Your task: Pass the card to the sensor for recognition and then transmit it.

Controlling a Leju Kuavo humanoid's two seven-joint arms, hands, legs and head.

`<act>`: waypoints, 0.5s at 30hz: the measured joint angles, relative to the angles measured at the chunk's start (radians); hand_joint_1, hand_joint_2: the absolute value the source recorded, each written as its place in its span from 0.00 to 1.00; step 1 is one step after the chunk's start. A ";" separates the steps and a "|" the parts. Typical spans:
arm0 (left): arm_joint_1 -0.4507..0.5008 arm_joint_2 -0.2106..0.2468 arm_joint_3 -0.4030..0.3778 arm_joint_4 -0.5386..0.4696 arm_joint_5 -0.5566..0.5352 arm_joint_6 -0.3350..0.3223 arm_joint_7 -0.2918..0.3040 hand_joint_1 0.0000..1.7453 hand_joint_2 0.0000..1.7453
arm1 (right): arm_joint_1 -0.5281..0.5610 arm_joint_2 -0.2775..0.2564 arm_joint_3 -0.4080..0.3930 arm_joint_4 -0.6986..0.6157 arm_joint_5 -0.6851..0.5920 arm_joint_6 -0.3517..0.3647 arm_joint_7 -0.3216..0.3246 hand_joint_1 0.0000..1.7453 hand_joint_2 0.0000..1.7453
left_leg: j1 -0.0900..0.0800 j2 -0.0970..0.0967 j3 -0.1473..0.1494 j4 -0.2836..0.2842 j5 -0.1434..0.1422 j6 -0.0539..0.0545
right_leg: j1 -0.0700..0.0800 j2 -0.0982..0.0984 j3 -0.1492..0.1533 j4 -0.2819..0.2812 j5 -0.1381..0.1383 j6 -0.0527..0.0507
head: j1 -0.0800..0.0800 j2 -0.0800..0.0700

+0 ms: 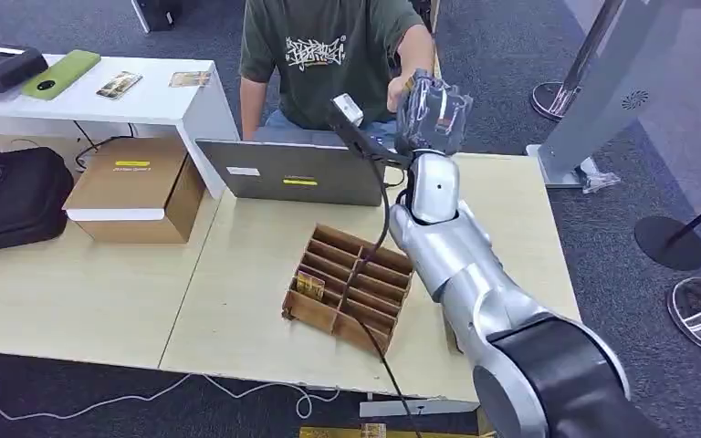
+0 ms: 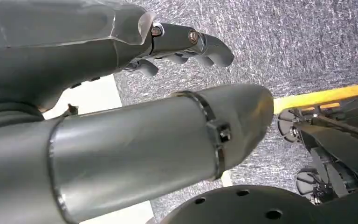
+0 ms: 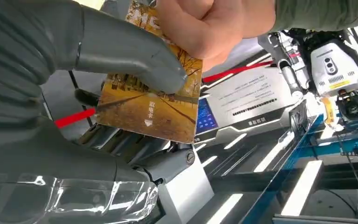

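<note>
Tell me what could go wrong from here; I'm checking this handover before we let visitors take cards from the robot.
1. The right hand pinches the card with its thumb pressed on the face while the person's hand grips the opposite edge. If the thumb stays clamped, the pull could bend or tear the card.
2. If it lets go before the person's grip is firm, the card could drop toward the laptop or the table below.

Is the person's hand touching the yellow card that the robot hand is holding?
Touching. In the right wrist view, the person's hand pinches the top edge of the card, while the right robot hand presses its thumb on the card's face.
</note>
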 joint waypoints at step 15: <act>-0.006 0.006 0.000 -0.010 -0.005 0.000 0.005 0.00 0.00 | -0.008 -0.002 0.013 0.024 -0.025 -0.033 -0.065 0.00 1.00 | 0.000 0.000 0.000 0.000 0.000 0.000 | 0.000 0.000 0.000 0.000 0.000 0.000 | 0.000 0.000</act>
